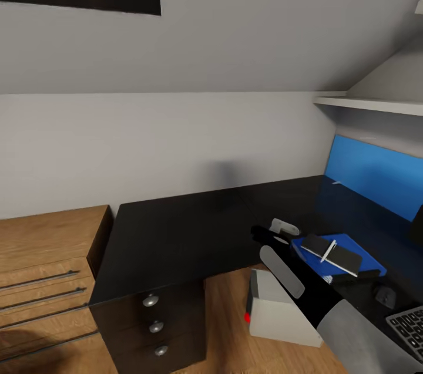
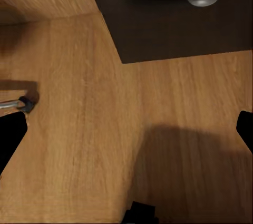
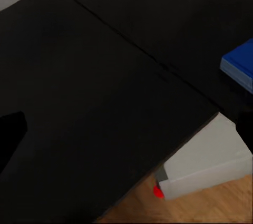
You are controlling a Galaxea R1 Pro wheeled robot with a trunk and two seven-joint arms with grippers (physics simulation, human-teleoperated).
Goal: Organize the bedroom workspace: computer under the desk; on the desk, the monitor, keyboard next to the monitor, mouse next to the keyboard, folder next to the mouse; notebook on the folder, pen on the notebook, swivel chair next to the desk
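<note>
- While the right jaws [image 1: 276, 232] hover over the tabletop [image 1: 188, 227], their opening cannot be judged.
- Pen [image 1: 328, 250], notebook [image 1: 332, 253] and folder [image 1: 346, 259] lie stacked just beside the jaws.
- Risk: a sideways arm sweep could topple the stack.

Grey sloped walls [image 1: 235, 39] meet a paler lower wall [image 1: 147, 145]. A white shelf [image 1: 370, 105] hangs above a blue wall panel [image 1: 376, 177]. A light oak cabinet [image 1: 44, 280] stands on the wood floor [image 2: 126, 145].
</note>
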